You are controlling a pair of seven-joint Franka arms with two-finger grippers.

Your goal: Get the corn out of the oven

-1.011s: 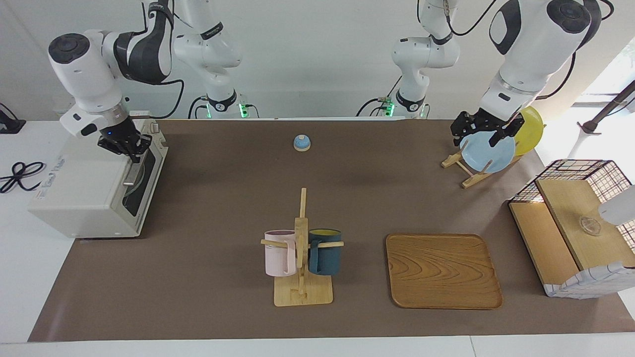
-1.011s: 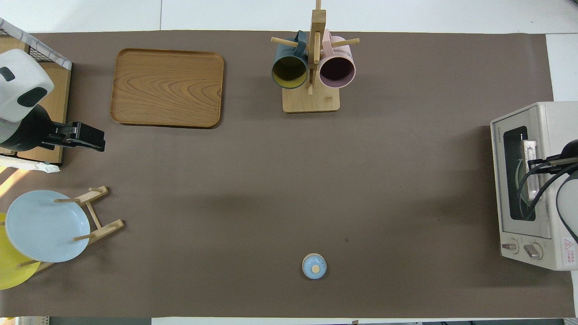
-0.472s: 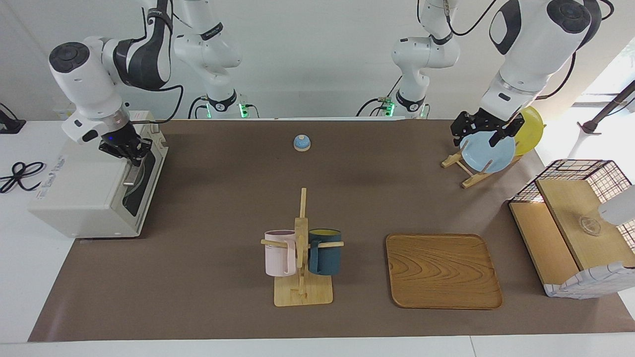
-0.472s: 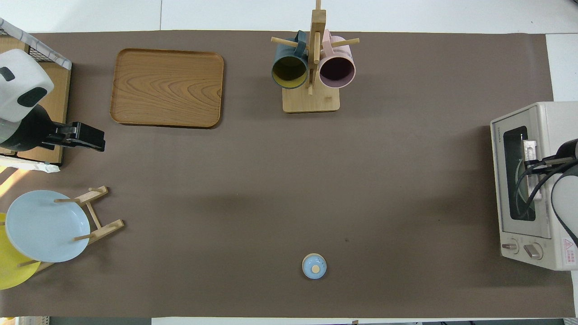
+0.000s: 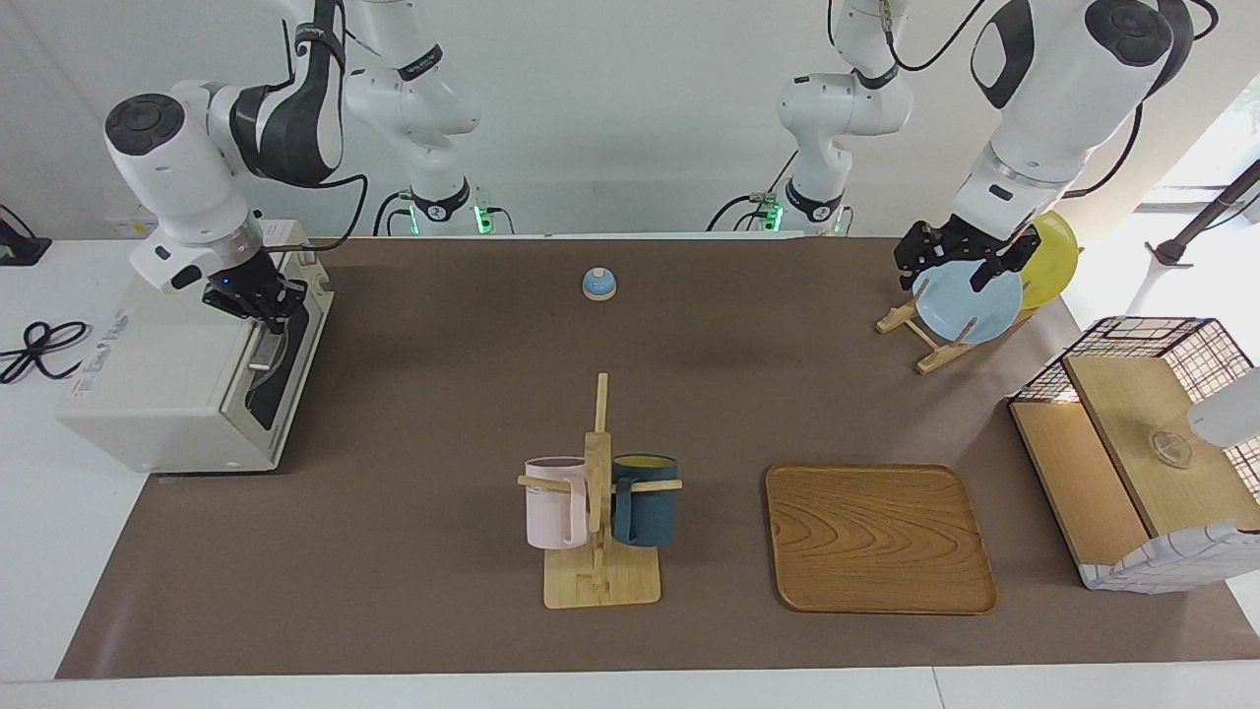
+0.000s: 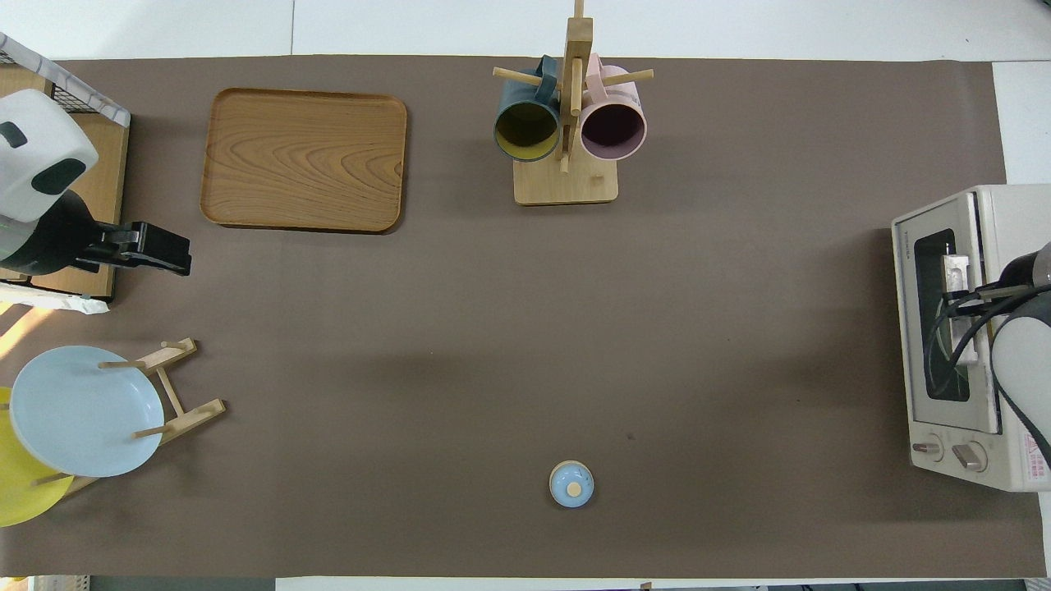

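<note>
Now, view by view.

Facing view, oven: the off-white oven [image 5: 187, 379] stands at the right arm's end of the surface [image 5: 453, 414], its dark glass door shut or very nearly so.
Facing view, right hand: the right hand [image 5: 262, 307] is down at the top edge of the door, by the silver handle [image 5: 264, 347]; whether its fingers are closed on the handle I cannot tell.
Facing view, left hand: the left hand [image 5: 947, 271] hangs high between the wooden tray and the blue plate [image 5: 970, 305] in the wooden rack, with the yellow plate [image 5: 1051, 258] just beside it; this arm waits, and its fingers cannot be read.
Facing view, corn: nothing yellow shows through the glass, so the cob is perhaps inside, hidden.

Overhead view, oven: the oven [image 6: 977, 328] shows its window and two knobs; cables and the right arm cover part of the door.
Overhead view, other things: a wooden tray [image 6: 304, 160] and a mug stand [image 6: 566, 123] lie farther from the robots, a small blue bell [image 6: 571, 484] nearer.
</note>
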